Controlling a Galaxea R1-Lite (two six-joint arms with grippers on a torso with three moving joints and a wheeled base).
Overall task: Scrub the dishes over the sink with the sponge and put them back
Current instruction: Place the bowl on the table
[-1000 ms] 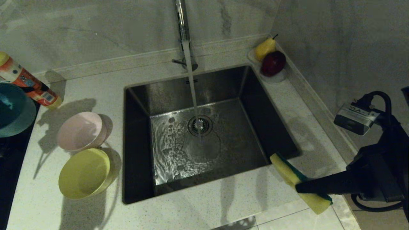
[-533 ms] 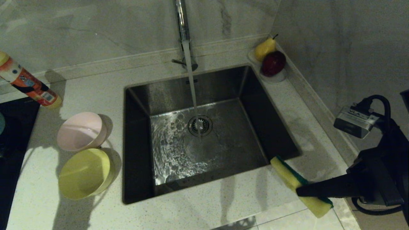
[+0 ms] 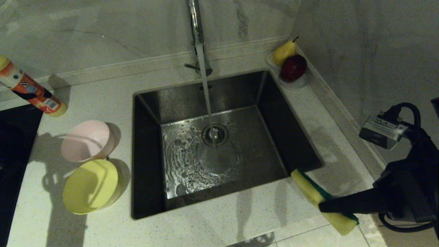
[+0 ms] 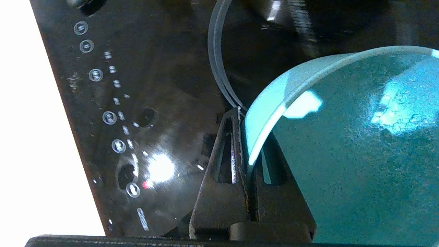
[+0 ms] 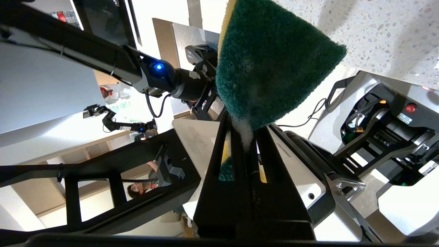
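In the left wrist view my left gripper [image 4: 248,137] is shut on the rim of the light blue bowl [image 4: 343,154], held over a glossy black cooktop [image 4: 154,85]. Neither shows in the head view. A pink bowl [image 3: 87,140] and a yellow bowl [image 3: 91,187] sit on the counter left of the sink [image 3: 240,96]. Water runs from the tap [image 3: 194,24] onto the drain. My right gripper [image 3: 324,207] is shut on the sponge [image 3: 313,193] above the counter at the sink's near right corner. The sponge's green face [image 5: 271,61] fills the right wrist view above that gripper [image 5: 245,137].
An orange and white bottle [image 3: 31,91] stands at the back left. A clear dish with a pear and a red apple [image 3: 291,65] stands at the sink's back right corner. The black cooktop [image 3: 13,144] borders the counter on the left. A marble wall rises close on the right.
The light blue bowl has gone out of the head view past its left edge, with my left gripper shut on it. The right arm and sponge have barely shifted.
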